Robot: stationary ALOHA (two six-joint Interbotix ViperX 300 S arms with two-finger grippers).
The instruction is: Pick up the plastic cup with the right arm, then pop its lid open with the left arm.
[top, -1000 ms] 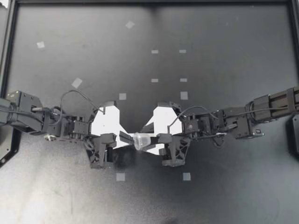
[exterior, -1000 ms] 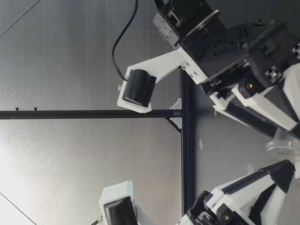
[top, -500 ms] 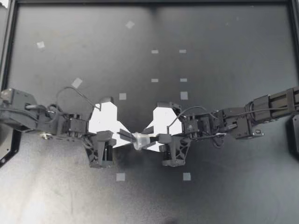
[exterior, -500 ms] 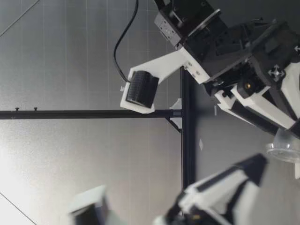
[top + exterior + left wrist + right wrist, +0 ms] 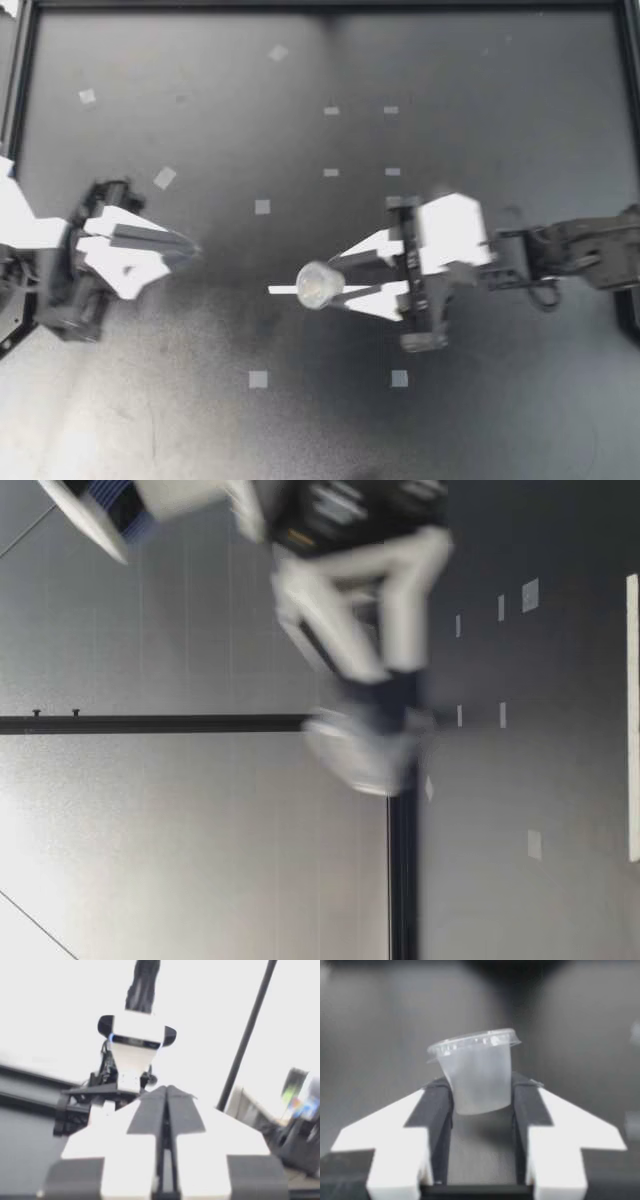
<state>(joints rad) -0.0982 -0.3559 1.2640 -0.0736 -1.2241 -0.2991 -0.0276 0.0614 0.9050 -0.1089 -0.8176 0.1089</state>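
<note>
A small clear plastic cup [image 5: 316,285] with a lid is held above the dark table [image 5: 480,90], right of centre. My right gripper [image 5: 312,280] is shut on it, one finger on each side of its wall. In the right wrist view the cup [image 5: 477,1072] stands upright between the black pads [image 5: 440,1105], lid rim on top. The low view shows the same gripper [image 5: 392,702] and cup [image 5: 355,755], blurred, clear of the table. My left gripper [image 5: 190,245] is shut and empty at the left edge, far from the cup. Its closed fingers [image 5: 166,1091] point away over the table.
Small white tape squares [image 5: 258,379] dot the table. Black frame rails [image 5: 20,100] run along the left, back and right edges. A thin black bar [image 5: 150,723] crosses behind the table. A black-and-white device [image 5: 135,1040] shows ahead of the left gripper.
My left arm has pulled far back to the left, away from the cup. My right gripper has closed on the cup, turned its wrist and shifted slightly right.
</note>
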